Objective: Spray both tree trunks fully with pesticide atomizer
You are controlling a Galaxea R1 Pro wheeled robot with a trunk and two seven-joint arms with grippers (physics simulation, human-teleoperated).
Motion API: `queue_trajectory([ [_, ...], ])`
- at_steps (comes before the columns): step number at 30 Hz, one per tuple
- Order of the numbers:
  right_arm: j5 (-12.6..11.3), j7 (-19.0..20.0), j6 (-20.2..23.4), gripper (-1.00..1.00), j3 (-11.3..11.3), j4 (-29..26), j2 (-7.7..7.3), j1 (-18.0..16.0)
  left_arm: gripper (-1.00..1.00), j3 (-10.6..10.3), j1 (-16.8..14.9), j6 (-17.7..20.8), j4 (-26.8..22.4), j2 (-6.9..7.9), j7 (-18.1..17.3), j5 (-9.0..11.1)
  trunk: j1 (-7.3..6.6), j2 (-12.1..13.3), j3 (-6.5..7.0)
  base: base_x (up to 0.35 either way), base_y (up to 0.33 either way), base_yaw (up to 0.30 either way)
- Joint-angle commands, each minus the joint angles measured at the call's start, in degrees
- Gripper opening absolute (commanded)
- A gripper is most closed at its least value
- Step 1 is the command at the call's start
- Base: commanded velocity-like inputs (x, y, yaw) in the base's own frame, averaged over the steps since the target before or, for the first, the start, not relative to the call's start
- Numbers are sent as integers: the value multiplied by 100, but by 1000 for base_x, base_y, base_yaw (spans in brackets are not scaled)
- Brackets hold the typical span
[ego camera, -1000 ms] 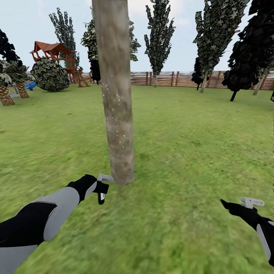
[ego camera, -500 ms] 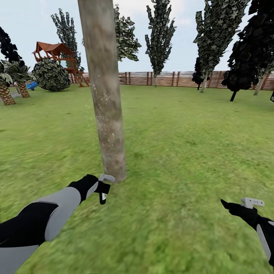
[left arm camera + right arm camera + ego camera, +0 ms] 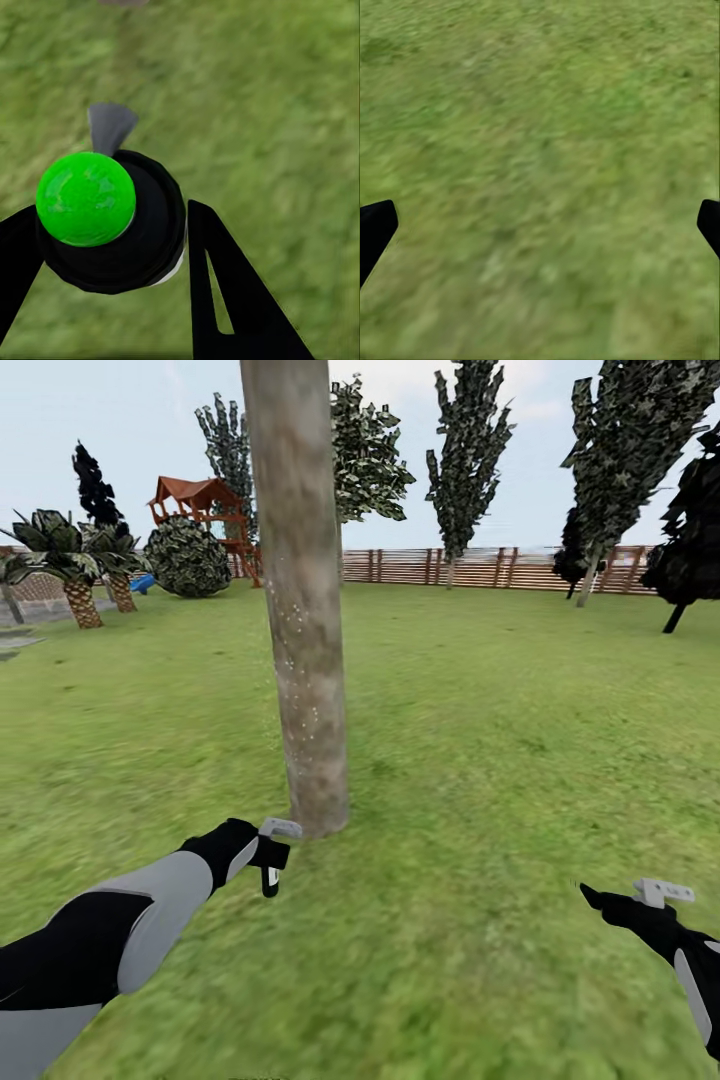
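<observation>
A thick beige-grey tree trunk (image 3: 305, 610) rises just ahead, left of centre in the head view, with pale specks scattered over its lower half. My left gripper (image 3: 268, 855) is shut on the pesticide atomizer (image 3: 270, 870) close to the trunk's base; its light grey trigger head points toward the trunk. In the left wrist view the black bottle (image 3: 120, 225), with a bright green round patch on it, sits between the dark fingers (image 3: 225, 285) over grass. My right gripper (image 3: 640, 895) hangs low at the right, open and empty, its fingertips (image 3: 375, 229) wide apart above the lawn (image 3: 540, 150).
Green lawn (image 3: 500, 740) spreads all around. A brown slat fence (image 3: 500, 565) closes the far side, with tall trees (image 3: 470, 460) before it. At the far left stand a red-roofed play tower (image 3: 200, 500), a round bush (image 3: 185, 555) and palms (image 3: 70, 565). A near-black tree (image 3: 695, 530) stands at the right.
The camera has swung left, so the fence, play tower and far trees slid right in the picture. Both arms keep their pose, and the left gripper still holds the atomizer.
</observation>
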Motion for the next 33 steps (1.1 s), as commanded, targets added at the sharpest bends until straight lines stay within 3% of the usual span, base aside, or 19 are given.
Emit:
queue_trajectory([
  [1,0,0,1,100,0,0,0,0,-100,-1,0,-1,0,0,0,0,0,0,0,0,-7,255],
  [17,0,0,2,100,-2,0,0,1,-100,-1,0,-1,0,-8,0,0,0,0,0,97,-250,248],
  [33,0,0,3,100,-9,0,0,1,-100,-1,0,2,0,-53,0,1,0,0,0,5,-321,15],
])
